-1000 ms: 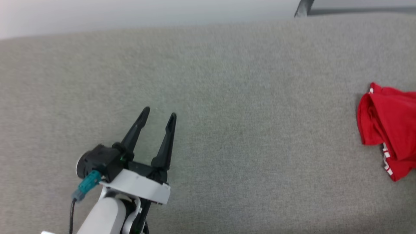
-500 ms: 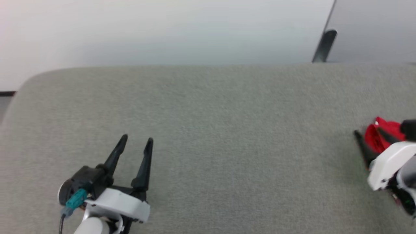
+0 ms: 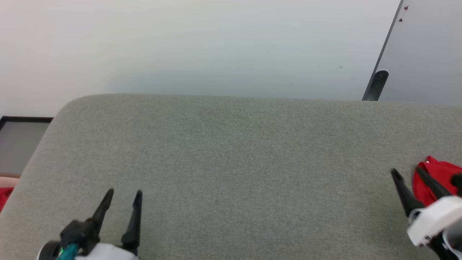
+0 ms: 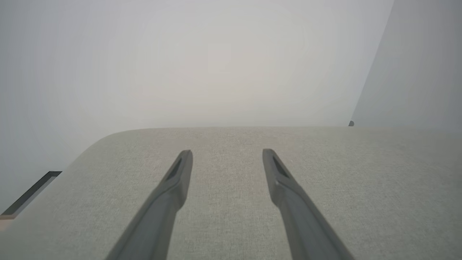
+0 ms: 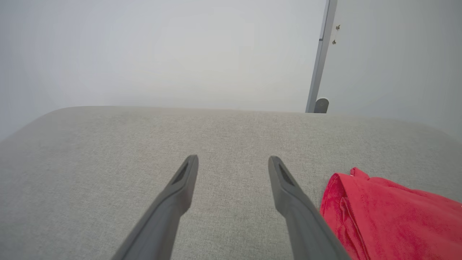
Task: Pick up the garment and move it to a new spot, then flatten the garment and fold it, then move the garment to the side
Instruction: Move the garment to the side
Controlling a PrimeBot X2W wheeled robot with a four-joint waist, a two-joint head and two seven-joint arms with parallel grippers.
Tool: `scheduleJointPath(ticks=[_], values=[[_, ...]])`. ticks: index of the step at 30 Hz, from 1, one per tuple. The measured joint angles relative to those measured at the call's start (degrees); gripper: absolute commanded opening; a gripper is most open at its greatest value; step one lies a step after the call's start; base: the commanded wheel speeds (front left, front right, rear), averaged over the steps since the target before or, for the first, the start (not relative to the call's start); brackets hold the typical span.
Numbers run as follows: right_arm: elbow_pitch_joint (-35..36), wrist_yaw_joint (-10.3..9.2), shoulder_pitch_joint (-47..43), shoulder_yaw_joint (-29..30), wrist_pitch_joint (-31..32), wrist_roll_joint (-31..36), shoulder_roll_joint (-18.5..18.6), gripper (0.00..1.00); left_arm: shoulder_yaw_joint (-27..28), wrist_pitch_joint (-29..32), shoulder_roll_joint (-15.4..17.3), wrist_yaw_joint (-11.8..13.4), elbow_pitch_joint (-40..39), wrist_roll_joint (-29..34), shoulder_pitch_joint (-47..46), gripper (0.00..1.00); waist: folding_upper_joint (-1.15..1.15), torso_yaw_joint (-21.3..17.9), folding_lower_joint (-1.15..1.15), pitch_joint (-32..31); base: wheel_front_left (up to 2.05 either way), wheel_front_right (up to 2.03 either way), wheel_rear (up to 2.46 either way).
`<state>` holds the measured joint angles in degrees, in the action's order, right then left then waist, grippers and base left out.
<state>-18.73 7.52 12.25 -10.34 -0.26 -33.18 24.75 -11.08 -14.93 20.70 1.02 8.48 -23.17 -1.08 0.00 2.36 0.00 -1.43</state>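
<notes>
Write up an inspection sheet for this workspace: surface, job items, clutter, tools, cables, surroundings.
Surface: grey woven fabric pad, rounded far-left corner, mostly bare.
Job's things: bunched red jersey garment, lying at the pad's right end.
Clutter: red cloth scrap beyond the pad's left edge.
Tools: left tool open, empty, over bare pad; right tool open, empty, beside the garment.
Cables: teal connector at the left wrist; no cable run seen.
Surroundings: pale wall, grey panel with dark post.
</notes>
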Motion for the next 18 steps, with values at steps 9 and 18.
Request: scheduleJointPath(ticks=[9, 18], values=[[10.6, 0.00, -11.1, 10.2, 2.9, 3.2, -1.7, 1.00, 3.8, -0.1, -1.0, 1.2, -3.4, -1.0, 6.9, 1.00, 0.00, -0.3, 0.00, -0.5, 0.00, 0.00, 0.00], [18.4, 0.00, -15.6, 14.6, 7.4, 6.0, -5.3, 1.00, 4.1, -0.1, -1.7, 1.5, -5.5, -0.5, 8.7, 1.00, 0.00, -0.9, 0.00, -0.5, 0.00, 0.00, 0.00]])
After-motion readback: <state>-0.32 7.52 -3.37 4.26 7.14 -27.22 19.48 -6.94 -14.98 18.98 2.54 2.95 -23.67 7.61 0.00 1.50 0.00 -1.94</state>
